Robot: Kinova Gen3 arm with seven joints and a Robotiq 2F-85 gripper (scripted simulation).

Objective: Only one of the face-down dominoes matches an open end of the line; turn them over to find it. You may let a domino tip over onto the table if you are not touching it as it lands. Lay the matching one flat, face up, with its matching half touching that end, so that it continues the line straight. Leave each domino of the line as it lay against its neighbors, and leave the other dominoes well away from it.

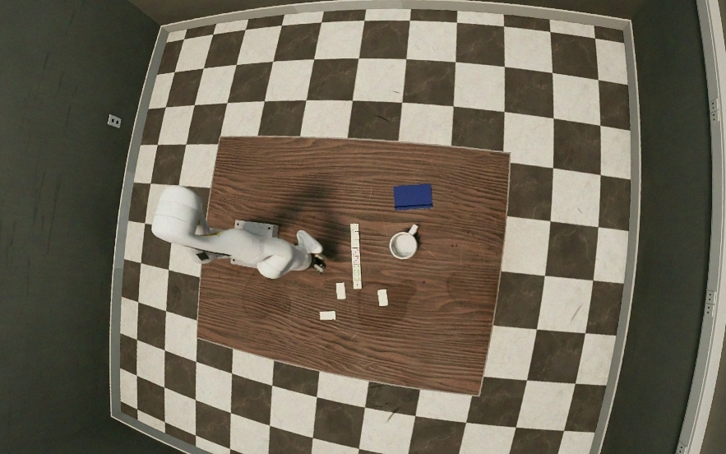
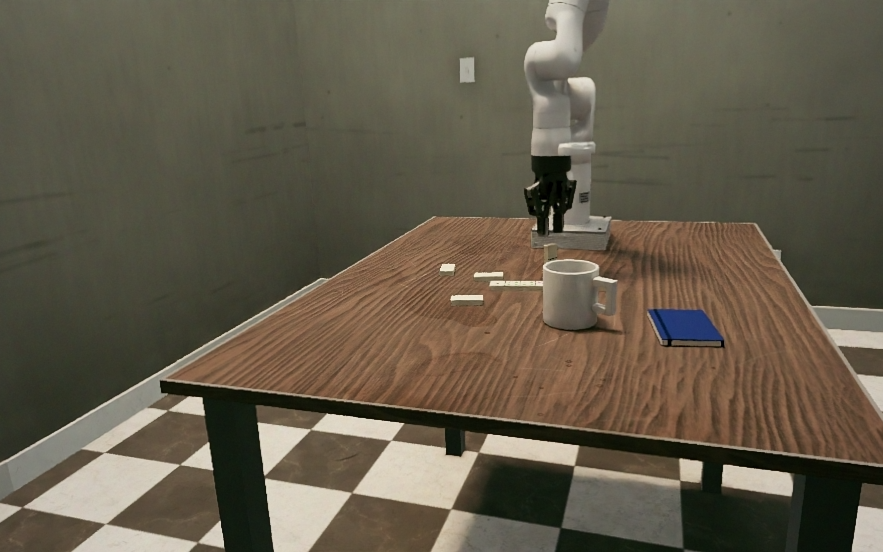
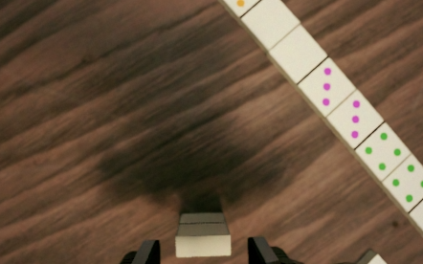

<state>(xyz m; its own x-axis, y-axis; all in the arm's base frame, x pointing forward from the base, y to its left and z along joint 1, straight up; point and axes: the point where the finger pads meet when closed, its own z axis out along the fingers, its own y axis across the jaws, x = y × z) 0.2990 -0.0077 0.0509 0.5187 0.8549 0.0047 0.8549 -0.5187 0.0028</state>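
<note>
One domino stands upright beneath the gripper, beside but apart from the line; the fingers are part-spread, holding nothing, probably so it can tip untouched and reveal whether it matches.

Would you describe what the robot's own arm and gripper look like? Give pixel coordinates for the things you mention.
The arm (image 1: 247,247) (image 2: 554,102) is glossy white, with smooth, rounded tubular segments and a small dark marking low on its column. The gripper (image 1: 319,269) (image 2: 550,231) (image 3: 204,253) is black, with angular linkages and two slim fingers. No loose cables are visible.
</note>
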